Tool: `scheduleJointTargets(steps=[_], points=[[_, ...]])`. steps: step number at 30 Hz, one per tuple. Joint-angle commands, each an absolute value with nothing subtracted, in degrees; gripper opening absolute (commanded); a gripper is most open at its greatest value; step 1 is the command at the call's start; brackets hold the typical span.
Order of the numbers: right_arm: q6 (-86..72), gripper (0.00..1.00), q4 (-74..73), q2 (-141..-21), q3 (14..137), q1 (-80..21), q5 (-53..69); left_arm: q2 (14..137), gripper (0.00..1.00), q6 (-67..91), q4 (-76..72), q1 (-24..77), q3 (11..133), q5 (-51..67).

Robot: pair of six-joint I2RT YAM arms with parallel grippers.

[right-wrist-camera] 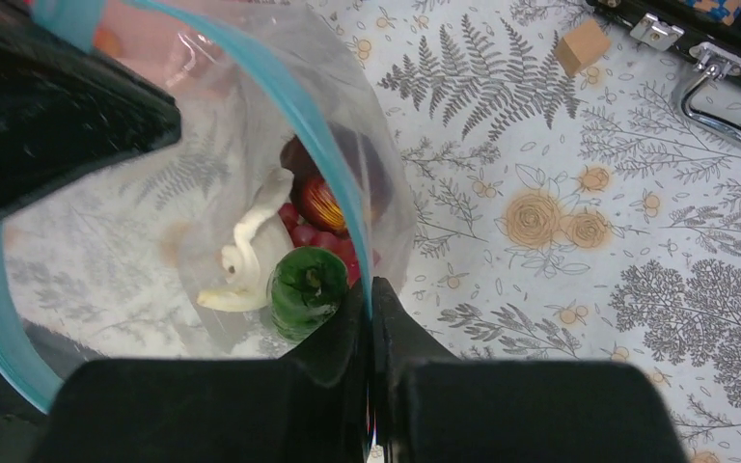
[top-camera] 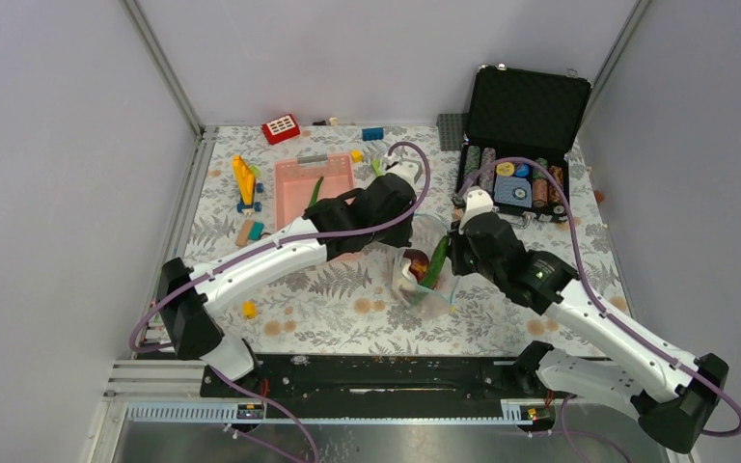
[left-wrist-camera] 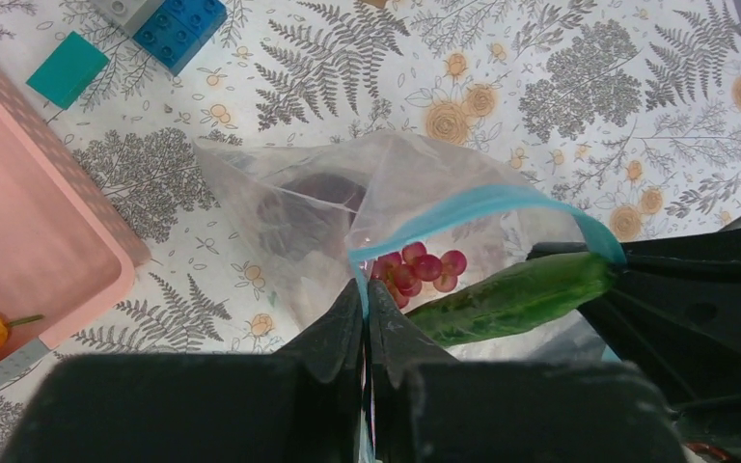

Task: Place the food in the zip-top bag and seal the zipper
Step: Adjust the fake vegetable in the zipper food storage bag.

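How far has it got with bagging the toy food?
Done: grapes, a green pod and a white piece are inside the bag. In hand: the left pincer and right pincer each pinch the bag's rim, holding its mouth wide. Left: the blue zipper gapes, not yet sealed.

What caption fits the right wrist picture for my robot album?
Right gripper pinches the zip-top bag at its blue zipper; green pod, grapes and white piece sit inside.

- We see bright, even light from above; shadows on the table (top-camera: 347,323) are soft and faint.
- In both wrist views the near fingers (left-wrist-camera: 333,342) are dark and blurred.
- The bag (left-wrist-camera: 289,193) carries a mild sheen; the table print beyond stays sharp.
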State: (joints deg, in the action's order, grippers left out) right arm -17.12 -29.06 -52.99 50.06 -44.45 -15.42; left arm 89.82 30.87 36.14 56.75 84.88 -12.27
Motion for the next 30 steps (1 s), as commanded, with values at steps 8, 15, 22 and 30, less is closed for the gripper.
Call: scheduleJointTargets(steps=[8,15,22,30], points=[[-23.76,0.0,-40.37,-60.05,64.98,-44.1,-16.54,91.24,0.05,29.36,34.55,56.19,91.3,-7.77],[-23.97,0.0,-42.47,-65.53,68.25,-44.07,-21.22,93.25,0.07,29.84,34.61,55.01,92.3,-7.24],[-23.09,0.0,-42.41,-68.12,69.33,-44.03,-23.84,93.13,0.27,30.83,35.24,52.46,90.74,-5.93],[-21.61,0.0,-42.71,-69.02,72.21,-43.45,-23.31,85.11,0.92,27.59,31.81,51.53,86.98,-2.09]])
